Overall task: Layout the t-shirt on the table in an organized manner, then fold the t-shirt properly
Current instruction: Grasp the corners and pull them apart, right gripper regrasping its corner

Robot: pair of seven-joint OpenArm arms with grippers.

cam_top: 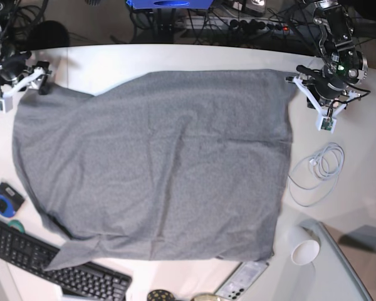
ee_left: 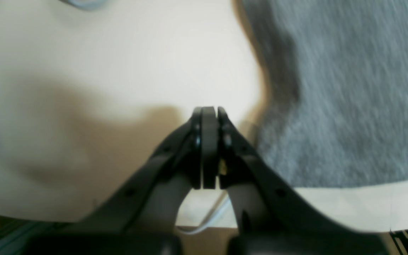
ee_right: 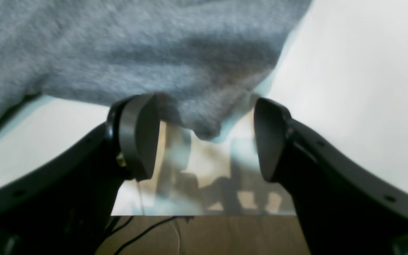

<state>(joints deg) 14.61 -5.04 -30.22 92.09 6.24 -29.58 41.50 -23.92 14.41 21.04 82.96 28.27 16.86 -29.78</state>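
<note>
The heather-grey t-shirt (cam_top: 156, 163) lies spread across the white table (cam_top: 175, 59). My left gripper (cam_top: 324, 124) is beyond the shirt's right edge. In the left wrist view it (ee_left: 209, 110) is shut with nothing between the pads, above bare table, and the shirt (ee_left: 349, 88) lies just to its right. My right gripper (cam_top: 19, 88) is at the shirt's far left corner. In the right wrist view it (ee_right: 205, 138) is open, and a corner of the shirt (ee_right: 136, 46) reaches down between the fingers, touching the left fingertip (ee_right: 140, 134).
A coiled white cable (cam_top: 313, 166) lies right of the shirt. A white cup (cam_top: 304, 249), a phone (cam_top: 241, 280) and the grey glass corner panel (cam_top: 348, 266) are at the front right. A black keyboard (cam_top: 50, 263) and a blue round item (cam_top: 3, 199) are at the front left.
</note>
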